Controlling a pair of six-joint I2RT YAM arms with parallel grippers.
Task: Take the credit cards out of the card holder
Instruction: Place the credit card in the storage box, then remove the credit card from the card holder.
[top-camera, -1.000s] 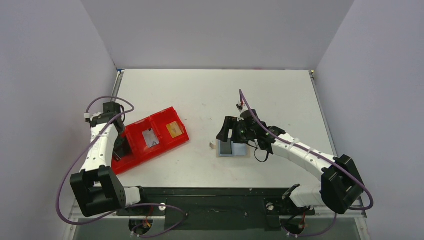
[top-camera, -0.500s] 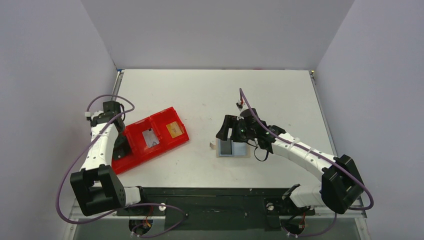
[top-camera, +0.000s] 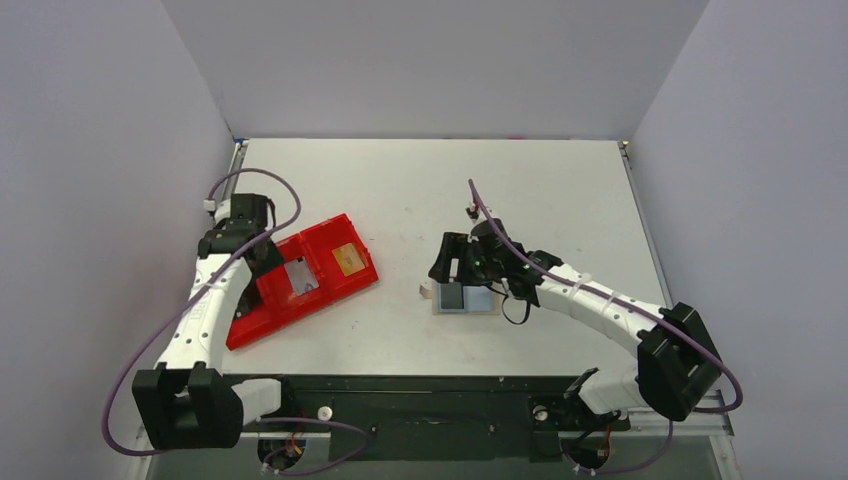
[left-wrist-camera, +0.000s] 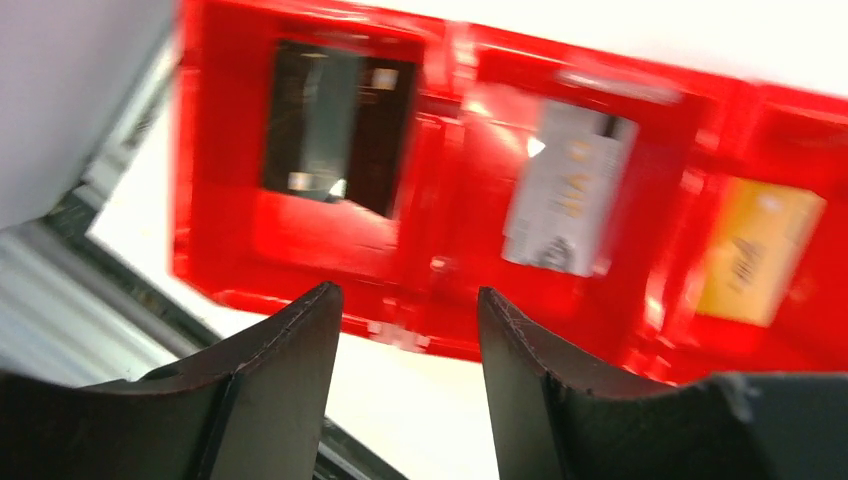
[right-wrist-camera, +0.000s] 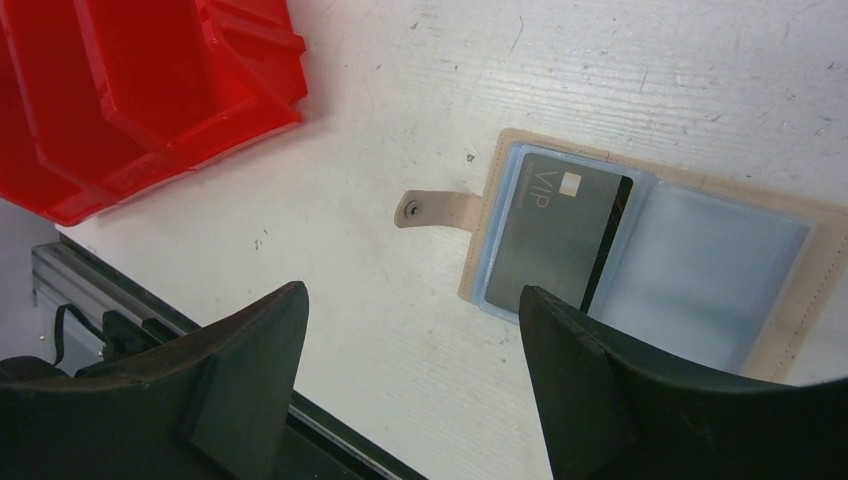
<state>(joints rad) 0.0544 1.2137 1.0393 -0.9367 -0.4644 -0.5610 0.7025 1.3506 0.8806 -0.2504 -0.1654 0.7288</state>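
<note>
The left gripper (left-wrist-camera: 405, 300) has lifted off the tray (left-wrist-camera: 300, 225), jaws now apart, leaving a dark card (left-wrist-camera: 335, 125) in its end compartment. The right gripper (right-wrist-camera: 410, 300), spread and empty, hovers over the open holder (right-wrist-camera: 700, 260), likely to pull the grey card (right-wrist-camera: 555, 240).

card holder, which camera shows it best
Right wrist: the card holder lies open and large in frame, with a grey card in one sleeve. The top view shows it small, without detail. The left wrist view misses it.
</note>
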